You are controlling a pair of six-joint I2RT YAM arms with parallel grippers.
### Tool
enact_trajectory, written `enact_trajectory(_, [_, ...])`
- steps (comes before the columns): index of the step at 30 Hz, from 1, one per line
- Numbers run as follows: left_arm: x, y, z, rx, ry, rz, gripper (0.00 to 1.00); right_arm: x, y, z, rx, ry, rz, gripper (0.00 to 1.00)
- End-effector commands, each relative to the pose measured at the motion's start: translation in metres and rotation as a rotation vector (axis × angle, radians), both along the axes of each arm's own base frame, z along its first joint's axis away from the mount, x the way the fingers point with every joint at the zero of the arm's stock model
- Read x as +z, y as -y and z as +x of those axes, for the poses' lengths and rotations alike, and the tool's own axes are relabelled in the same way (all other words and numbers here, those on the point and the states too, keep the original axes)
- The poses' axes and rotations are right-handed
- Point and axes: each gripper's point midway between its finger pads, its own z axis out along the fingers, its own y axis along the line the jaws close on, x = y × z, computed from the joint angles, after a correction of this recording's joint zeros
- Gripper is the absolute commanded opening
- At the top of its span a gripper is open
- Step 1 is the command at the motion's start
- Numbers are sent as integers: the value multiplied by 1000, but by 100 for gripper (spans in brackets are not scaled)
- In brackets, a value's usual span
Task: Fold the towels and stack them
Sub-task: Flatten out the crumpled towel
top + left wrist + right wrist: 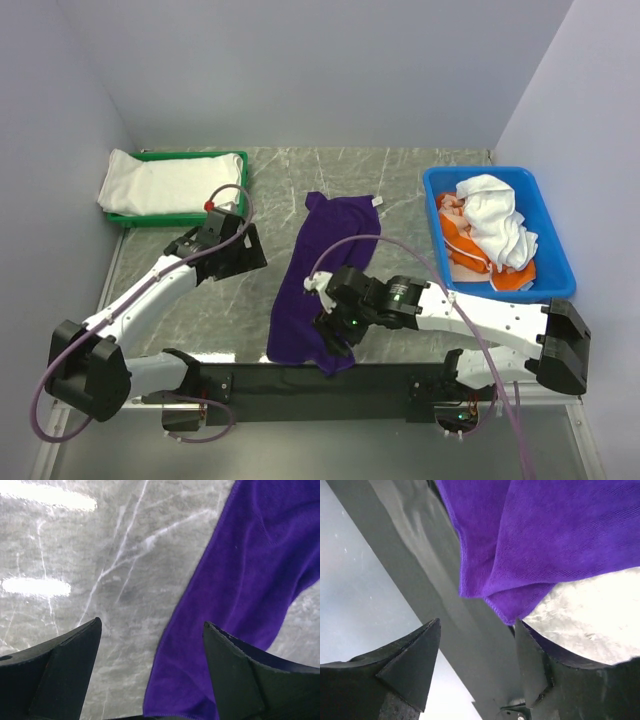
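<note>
The right gripper (477,625) is down at the near edge of the table (420,165), about the middle, with its fingers apart and nothing between them. The near corner of the purple towel (320,280) sits just ahead of the gap, doubled over on itself and lying over the edge of the black bar (270,380) that runs along that near edge. From there the towel stretches away toward the far edge as a long, slightly rumpled strip down the middle of the table.

The left gripper (152,625) hangs over bare marble just left of the strip, about halfway up it, fingers spread wide and holding nothing.

In the far left corner a folded white towel (165,185) lies in a green tray (175,217). Along the right edge stands a blue bin (555,260) with a loose white towel (495,220) heaped on an orange towel (465,245).
</note>
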Motion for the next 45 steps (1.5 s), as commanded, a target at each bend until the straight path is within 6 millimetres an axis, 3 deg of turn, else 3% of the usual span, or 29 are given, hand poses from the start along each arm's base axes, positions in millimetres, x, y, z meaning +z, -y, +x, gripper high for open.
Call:
enact_trajectory(1, [5,2,-9,-23,9,-34,87,34,-9,48,-162,132,92,68])
enact_trajectory(3, [1,11,-14,-57,-2,-74,84,26,0,74,-312,132,42,65])
enact_trajectory(4, [1,17,-13,-72,4,-96,83,21,17,104,-443,171,2,63])
enact_trajectory(8, [-1,47,-19,-156,-4,-142,77,-1,58,163,-785,210,-60,52])
enact_trajectory(11, [-2,76,-17,-222,-2,-120,76,-19,75,195,-940,191,-68,52])
enact_trajectory(14, [3,99,-8,-263,25,-108,73,-22,71,217,-991,194,-17,51])
enact_trajectory(17, [-13,118,6,-298,8,-83,67,-40,68,237,-1035,175,-49,50])
enact_trajectory(19, [-17,127,14,-314,19,-81,61,-42,68,251,-1065,174,-36,48])
enact_trajectory(24, [-58,132,18,-320,-63,-33,47,-68,74,264,-1106,143,-97,43])
enact_trajectory(26, [-68,129,16,-311,-92,-22,44,-75,78,267,-1114,148,-121,33])
enact_trajectory(28, [-77,125,12,-293,-130,-8,40,-78,91,272,-1148,172,-162,23])
enact_trajectory(30, [-87,111,5,-258,-166,35,35,-81,105,280,-1176,184,-209,20])
enact_trajectory(32, [-99,96,-3,-213,-204,41,34,-86,129,291,-1232,206,-270,10])
enact_trajectory(35, [-110,72,-12,-140,-239,32,36,-86,155,315,-1293,217,-319,9])
enact_trajectory(39, [-112,59,-14,-106,-251,32,40,-69,167,354,-1333,234,-308,11])
enact_trajectory(42, [-98,65,-8,-116,-213,4,48,-46,154,364,-1274,240,-242,20])
enact_trajectory(43, [-93,66,-3,-111,-192,-1,50,-40,148,362,-1250,237,-210,25])
enact_trajectory(44, [-88,67,1,-108,-175,-2,55,-19,142,359,-1226,257,-156,29])
enact_trajectory(45, [-83,68,4,-110,-159,-1,57,-20,136,347,-1192,238,-139,35])
